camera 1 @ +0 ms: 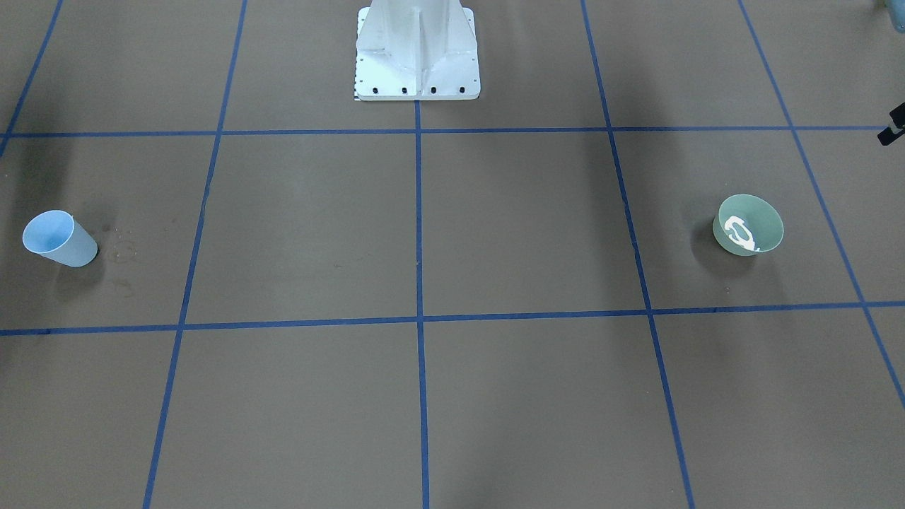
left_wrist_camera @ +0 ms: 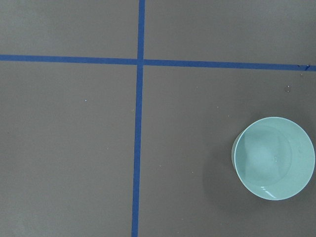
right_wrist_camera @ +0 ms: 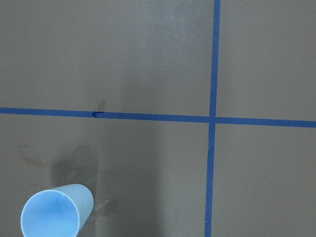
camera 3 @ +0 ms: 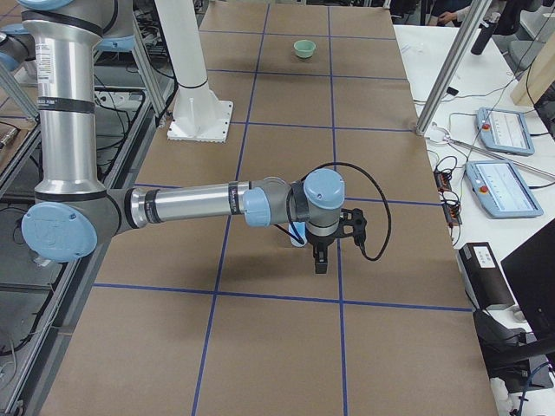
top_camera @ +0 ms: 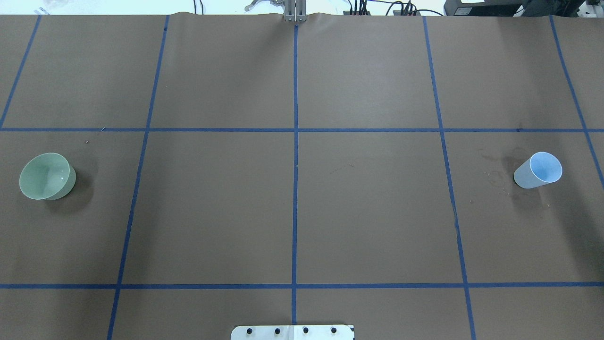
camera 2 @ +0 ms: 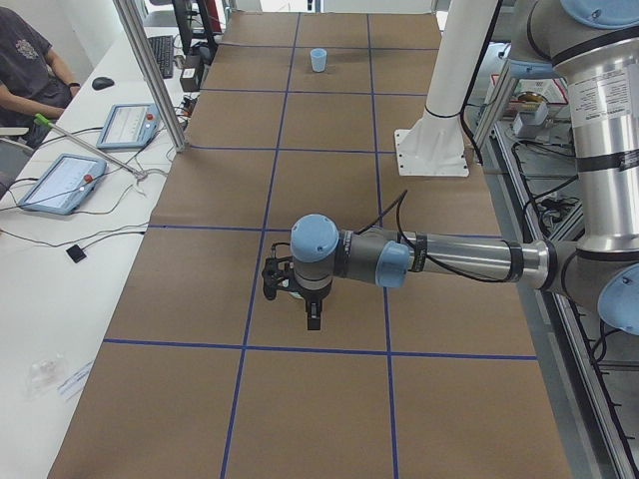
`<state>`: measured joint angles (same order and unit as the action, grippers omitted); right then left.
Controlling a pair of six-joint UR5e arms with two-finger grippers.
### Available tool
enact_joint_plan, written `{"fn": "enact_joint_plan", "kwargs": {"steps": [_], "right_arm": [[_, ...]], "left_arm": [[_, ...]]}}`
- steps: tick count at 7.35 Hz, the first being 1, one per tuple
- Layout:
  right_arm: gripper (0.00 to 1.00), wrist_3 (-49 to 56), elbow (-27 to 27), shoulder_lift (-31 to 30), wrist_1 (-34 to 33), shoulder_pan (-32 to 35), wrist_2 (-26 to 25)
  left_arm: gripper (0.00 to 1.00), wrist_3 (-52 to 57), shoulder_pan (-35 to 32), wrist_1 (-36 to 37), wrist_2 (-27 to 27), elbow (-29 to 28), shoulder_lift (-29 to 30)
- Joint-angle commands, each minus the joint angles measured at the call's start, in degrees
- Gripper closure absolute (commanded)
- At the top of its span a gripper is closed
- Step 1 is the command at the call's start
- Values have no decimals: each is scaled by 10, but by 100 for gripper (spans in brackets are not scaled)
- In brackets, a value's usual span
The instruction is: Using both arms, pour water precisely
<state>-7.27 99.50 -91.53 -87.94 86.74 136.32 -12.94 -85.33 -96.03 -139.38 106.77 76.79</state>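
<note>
A green bowl [camera 1: 751, 225] stands on the brown table; it also shows in the overhead view [top_camera: 47, 176] and the left wrist view [left_wrist_camera: 274, 158]. White glints of water [camera 1: 741, 233] show inside it. A light blue cup [camera 1: 60, 239] stands at the opposite end, also seen from overhead [top_camera: 539, 170] and in the right wrist view [right_wrist_camera: 57, 212]. My left arm [camera 2: 449, 261] holds the left gripper [camera 2: 313, 317] high above the bowl. My right arm [camera 3: 191, 206] holds the right gripper [camera 3: 319, 263] high above the cup. I cannot tell whether either gripper is open or shut.
The white pedestal [camera 1: 417, 53] stands at the table's middle on the robot's side. Dried water stains [top_camera: 495, 174] mark the paper beside the cup. Tablets [camera 2: 60, 185] and a seated person [camera 2: 30, 60] are at the operators' bench. A metal post [camera 3: 451, 61] stands at that edge.
</note>
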Motion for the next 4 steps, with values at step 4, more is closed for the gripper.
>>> {"fn": "enact_joint_plan", "kwargs": {"steps": [4], "right_arm": [[1,1,4,-5,2,0,-3]], "left_arm": [[0,-1,0,0,-18,-12,-2]]}}
